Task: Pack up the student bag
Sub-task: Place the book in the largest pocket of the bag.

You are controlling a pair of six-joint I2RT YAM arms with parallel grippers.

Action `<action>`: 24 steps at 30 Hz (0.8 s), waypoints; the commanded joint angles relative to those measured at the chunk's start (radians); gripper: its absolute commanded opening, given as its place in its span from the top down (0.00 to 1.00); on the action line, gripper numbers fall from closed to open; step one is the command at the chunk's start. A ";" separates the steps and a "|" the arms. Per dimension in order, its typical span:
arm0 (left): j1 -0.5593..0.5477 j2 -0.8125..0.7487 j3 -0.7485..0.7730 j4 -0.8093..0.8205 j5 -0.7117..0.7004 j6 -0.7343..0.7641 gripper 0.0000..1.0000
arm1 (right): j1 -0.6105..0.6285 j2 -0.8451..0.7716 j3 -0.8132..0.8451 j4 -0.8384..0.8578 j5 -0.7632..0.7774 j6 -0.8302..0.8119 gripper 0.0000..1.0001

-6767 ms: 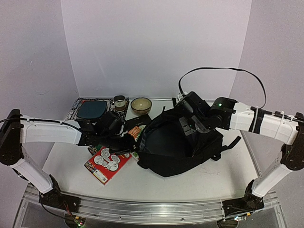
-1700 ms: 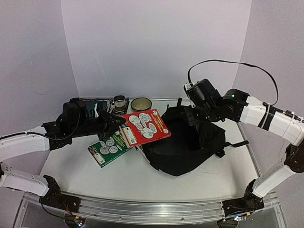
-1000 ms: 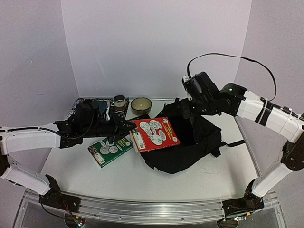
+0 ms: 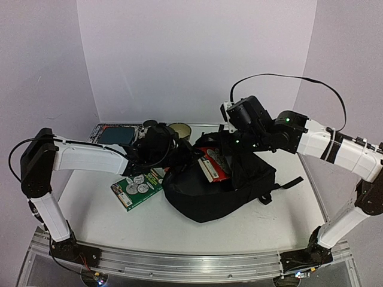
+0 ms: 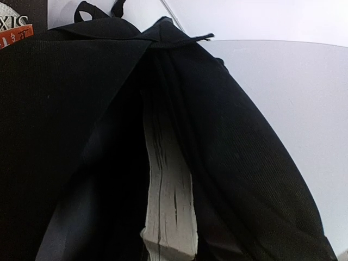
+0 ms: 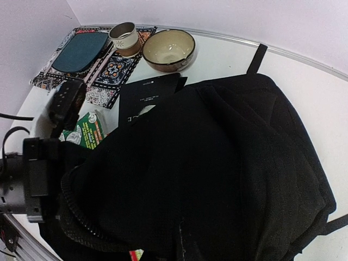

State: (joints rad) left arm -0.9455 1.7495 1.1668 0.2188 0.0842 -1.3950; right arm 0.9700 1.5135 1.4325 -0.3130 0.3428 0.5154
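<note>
At table centre, student bag point(image 4: 221, 194): a black backpack is laid on the white table point(image 4: 179, 233), with its mouth turned toward 10 o'clock and its upper rim lifted off the surface.
Green book point(image 4: 137, 188): laid flat, cover upward, at 9 o'clock of the bag and just beside it.
Red book point(image 4: 213, 165): tilted in the bag's mouth and partly covered by black fabric. In the left wrist view its pale page edge is seen between dark fabric walls.
Left gripper point(image 4: 184, 156): placed at 10 o'clock of the bag, at the mouth. The jaws are set narrow on the edge of the book in the mouth, and the fingertips are hidden by fabric.
Right gripper point(image 4: 237, 146): placed at 12 o'clock of the bag, closed tight, with the raised rim pinched.
Bowl point(image 6: 169, 49): cream inside and brown outside, set upright at 11 o'clock beyond the bag.
Cup point(image 6: 125, 37): set upright at 9 o'clock of the bowl, on the placemat's corner.
Placemat point(image 6: 117, 76): patterned, laid at far left, with a dark blue plate point(image 6: 81, 51) borne on it.
</note>
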 commanded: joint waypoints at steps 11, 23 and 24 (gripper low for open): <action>-0.048 0.173 0.151 0.111 -0.109 0.047 0.85 | 0.029 -0.048 0.023 0.061 0.001 -0.015 1.00; -0.068 0.105 0.173 -0.022 -0.143 0.251 0.38 | 0.029 -0.076 -0.002 -0.009 0.178 -0.090 1.00; -0.071 0.095 0.191 -0.065 -0.156 0.271 0.36 | 0.030 -0.078 -0.004 -0.015 0.188 -0.095 1.00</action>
State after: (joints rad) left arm -1.0032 1.9376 1.2675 0.2246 -0.0151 -1.2365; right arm 0.9914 1.4966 1.4264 -0.3318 0.4273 0.4605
